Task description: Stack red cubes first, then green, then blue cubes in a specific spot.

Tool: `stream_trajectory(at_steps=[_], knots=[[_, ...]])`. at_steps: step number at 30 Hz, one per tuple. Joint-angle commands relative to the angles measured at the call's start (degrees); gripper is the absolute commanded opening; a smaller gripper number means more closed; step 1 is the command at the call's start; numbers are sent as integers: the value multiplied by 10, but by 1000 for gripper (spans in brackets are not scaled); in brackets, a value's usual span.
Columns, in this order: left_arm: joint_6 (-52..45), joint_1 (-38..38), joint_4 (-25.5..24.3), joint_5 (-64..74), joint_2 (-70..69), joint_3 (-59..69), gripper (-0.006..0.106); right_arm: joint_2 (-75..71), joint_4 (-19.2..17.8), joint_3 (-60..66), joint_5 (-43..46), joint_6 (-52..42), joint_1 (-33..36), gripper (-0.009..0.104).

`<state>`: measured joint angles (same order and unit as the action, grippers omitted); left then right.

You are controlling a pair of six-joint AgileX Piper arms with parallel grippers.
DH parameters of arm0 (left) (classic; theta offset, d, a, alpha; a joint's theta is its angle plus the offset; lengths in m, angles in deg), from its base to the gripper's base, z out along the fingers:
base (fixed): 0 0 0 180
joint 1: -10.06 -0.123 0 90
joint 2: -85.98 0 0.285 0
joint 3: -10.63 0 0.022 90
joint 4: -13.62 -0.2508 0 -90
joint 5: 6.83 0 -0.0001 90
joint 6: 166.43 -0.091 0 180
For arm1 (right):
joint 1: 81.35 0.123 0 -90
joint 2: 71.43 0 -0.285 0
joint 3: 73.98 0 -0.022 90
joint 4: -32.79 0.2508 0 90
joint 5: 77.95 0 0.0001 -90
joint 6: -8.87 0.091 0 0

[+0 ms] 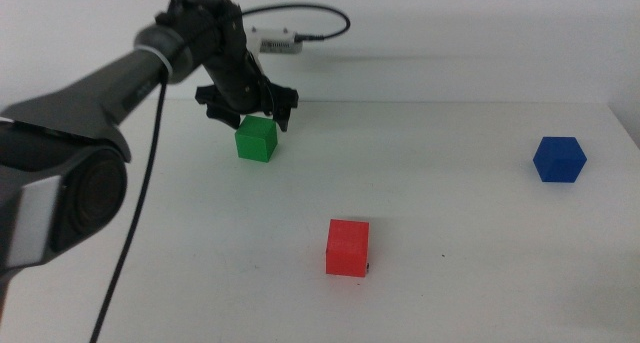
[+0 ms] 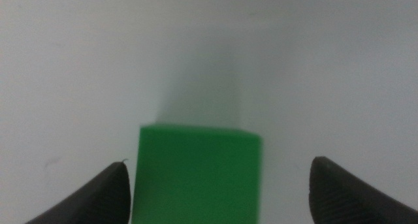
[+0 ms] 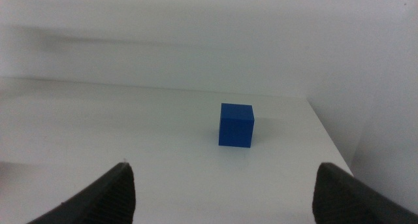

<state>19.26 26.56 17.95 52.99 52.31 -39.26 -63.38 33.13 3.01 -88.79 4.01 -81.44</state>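
The green cube (image 1: 256, 139) sits on the white table at the back left. My left gripper (image 1: 247, 111) hangs just above it, open. In the left wrist view the green cube (image 2: 199, 175) lies between the spread jaws of the left gripper (image 2: 219, 168), nearer one jaw, and the jaws are not closed on it. The red cube (image 1: 347, 247) stands alone at the front centre with a tiny dark mark (image 1: 368, 272) at its corner. The blue cube (image 1: 559, 159) rests far right. My right gripper (image 3: 225, 172) is open, empty and well short of the blue cube (image 3: 236, 125).
A white box with a black cable (image 1: 280, 43) is mounted on the left arm's wrist. The table's right edge (image 1: 625, 133) runs close to the blue cube. Bare white tabletop lies between the cubes.
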Motion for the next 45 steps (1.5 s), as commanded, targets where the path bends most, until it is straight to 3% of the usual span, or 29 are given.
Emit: stream_trajectory(at_steps=[1, 6, 8, 11, 13, 16, 19, 23, 26, 29, 45], knots=[[-10, -4, 2, -25, 14, -9, 94, -3, -3, 2, 8, -1, -5, 93], [-14, -6, 1, -42, 31, -9, 88, -3, -3, 2, 8, -1, -5, 93], [-14, -6, 4, -36, 31, -9, 74, -3, -3, 2, 8, -1, -5, 93], [13, -8, 28, -16, 26, -9, 42, -3, -3, 2, 8, -1, -5, 93], [20, -9, 55, 2, 21, -9, 27, -3, -3, 2, 8, -1, -5, 93], [16, -3, 67, 50, -6, -8, 13, -3, -3, 2, 8, -1, -5, 93], [57, 40, 8, 90, -71, 15, 11, -3, -3, 2, 8, -1, -5, 93], [257, 149, -157, 66, -194, 135, 11, -3, -3, 2, 8, -1, -5, 93], [391, 224, -202, 41, -281, 251, 11, -3, -3, 2, 8, -1, -5, 93], [473, 273, -199, 18, -322, 322, 11, -3, -3, 2, 8, -1, -5, 93], [433, 281, -157, -121, -285, 407, 11, -3, -3, 2, 8, -1, -5, 93]])
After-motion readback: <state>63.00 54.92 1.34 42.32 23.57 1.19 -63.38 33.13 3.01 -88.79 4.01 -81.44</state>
